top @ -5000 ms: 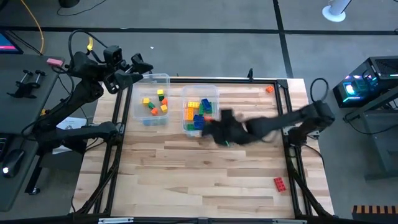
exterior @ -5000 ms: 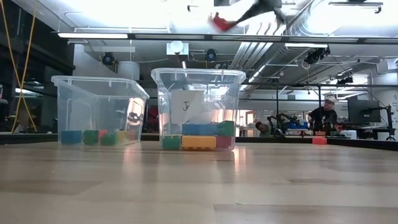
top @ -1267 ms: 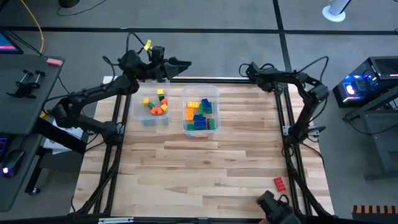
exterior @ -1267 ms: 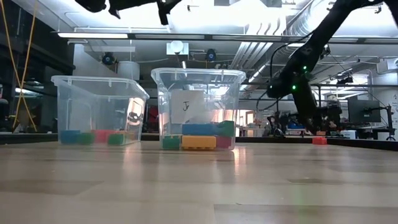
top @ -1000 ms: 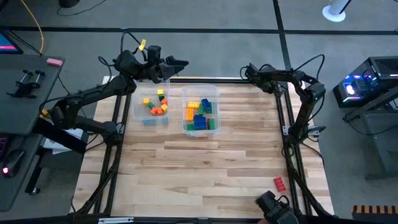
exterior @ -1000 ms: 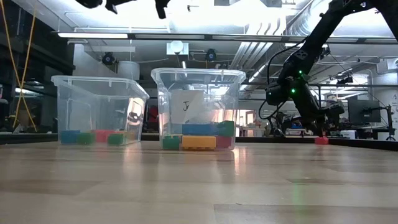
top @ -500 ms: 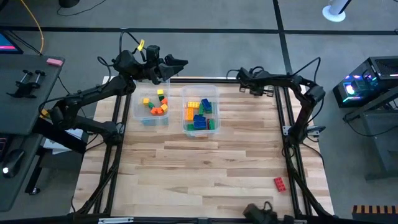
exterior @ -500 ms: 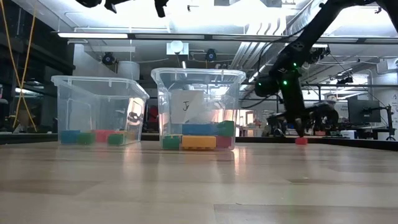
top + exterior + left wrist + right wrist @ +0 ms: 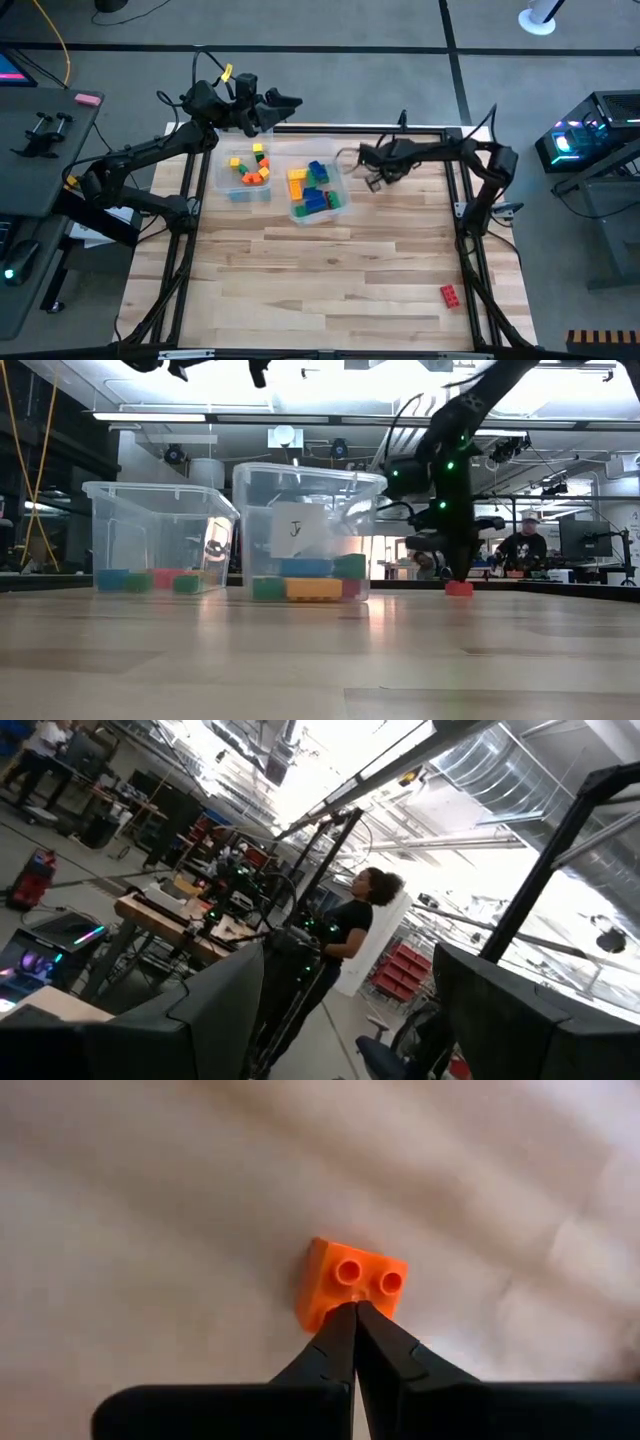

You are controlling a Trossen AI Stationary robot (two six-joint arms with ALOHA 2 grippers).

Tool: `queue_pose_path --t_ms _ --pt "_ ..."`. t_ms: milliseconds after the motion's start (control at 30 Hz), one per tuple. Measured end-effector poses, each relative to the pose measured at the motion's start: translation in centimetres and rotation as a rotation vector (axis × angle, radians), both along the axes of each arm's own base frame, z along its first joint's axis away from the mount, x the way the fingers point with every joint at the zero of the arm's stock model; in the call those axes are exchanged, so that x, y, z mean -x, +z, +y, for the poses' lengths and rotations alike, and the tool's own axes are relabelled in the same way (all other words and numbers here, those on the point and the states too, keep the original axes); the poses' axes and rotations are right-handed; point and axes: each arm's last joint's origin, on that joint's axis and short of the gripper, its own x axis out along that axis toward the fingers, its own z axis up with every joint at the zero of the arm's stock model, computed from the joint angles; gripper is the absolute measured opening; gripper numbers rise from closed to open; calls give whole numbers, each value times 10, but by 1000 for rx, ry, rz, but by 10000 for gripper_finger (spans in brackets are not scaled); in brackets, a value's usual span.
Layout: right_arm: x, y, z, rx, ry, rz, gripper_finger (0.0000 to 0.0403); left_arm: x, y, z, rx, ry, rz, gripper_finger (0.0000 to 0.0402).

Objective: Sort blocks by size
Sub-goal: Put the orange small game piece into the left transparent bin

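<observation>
A small orange brick (image 9: 351, 1284) lies on the wooden table (image 9: 330, 270), just right of the clear bin (image 9: 318, 191) of larger blocks. The right gripper (image 9: 355, 1312), fingers clenched together, touches the brick's near edge. A second bin (image 9: 244, 170) holds small blocks. The left gripper (image 9: 295, 101) hovers spread apart behind the bins.

Mixed-colour blocks (image 9: 315, 190) in bins; one red block (image 9: 450, 294) on tabletop.
</observation>
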Motion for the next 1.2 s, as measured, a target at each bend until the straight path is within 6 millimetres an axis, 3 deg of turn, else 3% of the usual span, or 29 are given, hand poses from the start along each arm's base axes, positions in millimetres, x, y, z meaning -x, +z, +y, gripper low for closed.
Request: queue_pose_path --t_ms 133,333,600,833,967,1200 --pt "-3 11 29 -52 69 0 0 0 0 0 -1 -5 1 280" --pt "-2 36 56 -56 100 -85 0 0 0 0 -1 -5 1 280" --pt "21 83 75 -69 7 -258 0 0 0 0 -1 -7 2 280" --pt "30 92 72 -170 101 -287 5 0 0 0 -12 -4 1 280" --pt "27 87 63 -204 107 -295 53 0 0 0 -16 -3 1 280" --pt "18 59 45 -243 80 -185 198 0 0 -1 6 -38 9 280"
